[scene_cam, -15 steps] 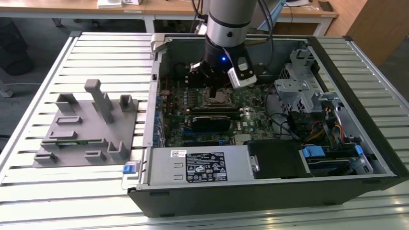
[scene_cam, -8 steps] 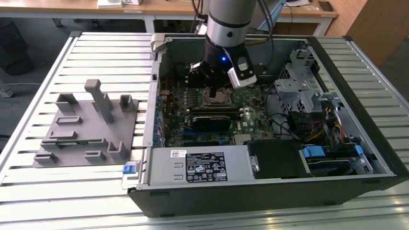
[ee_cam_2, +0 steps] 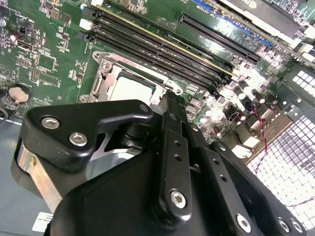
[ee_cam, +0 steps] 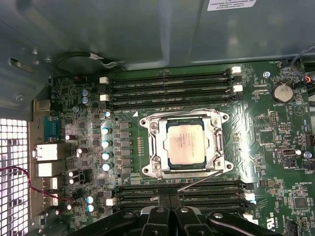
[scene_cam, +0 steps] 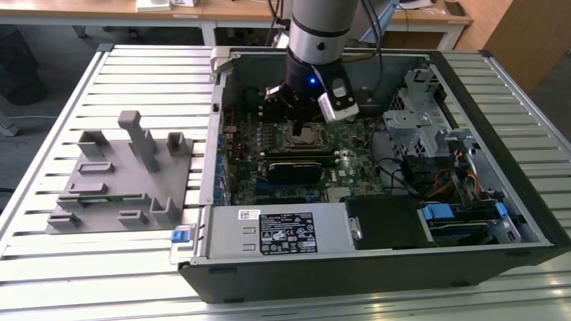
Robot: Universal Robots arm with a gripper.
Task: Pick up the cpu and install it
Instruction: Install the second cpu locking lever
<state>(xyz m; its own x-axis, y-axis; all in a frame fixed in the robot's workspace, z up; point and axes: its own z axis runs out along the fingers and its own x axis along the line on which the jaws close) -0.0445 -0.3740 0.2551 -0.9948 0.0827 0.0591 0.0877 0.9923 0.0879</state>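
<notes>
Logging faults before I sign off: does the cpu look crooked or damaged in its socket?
Nothing stands out. The cpu lies flat and square inside the socket frame, its metal top printed with label text, with the gripper above the board beside it.

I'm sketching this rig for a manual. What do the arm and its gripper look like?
The arm is a silver-grey metal cylinder with a black wrist section carrying a small blue light. A white, boxy camera module is fixed beside it. The gripper is matte black, built of flat linkage bars joined by silver screws.
</notes>
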